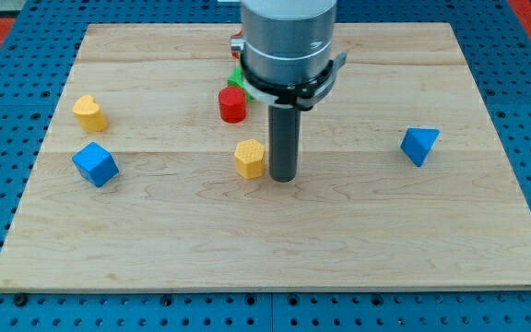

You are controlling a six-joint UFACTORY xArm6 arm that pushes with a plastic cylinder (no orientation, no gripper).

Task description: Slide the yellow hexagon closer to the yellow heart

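The yellow hexagon (250, 158) lies near the board's middle. My tip (283, 178) stands just to its right, close to or touching it. The yellow heart (88, 112) sits far off at the view's left, upper part of the board. The rod and its grey housing rise above the tip and hide part of the blocks at the view's top.
A blue cube (95, 164) lies below the yellow heart. A red cylinder (232, 104) stands above the hexagon; a green block (235, 77) and a red block (236, 41) peek out behind the arm. A blue triangular block (418, 145) sits at the right.
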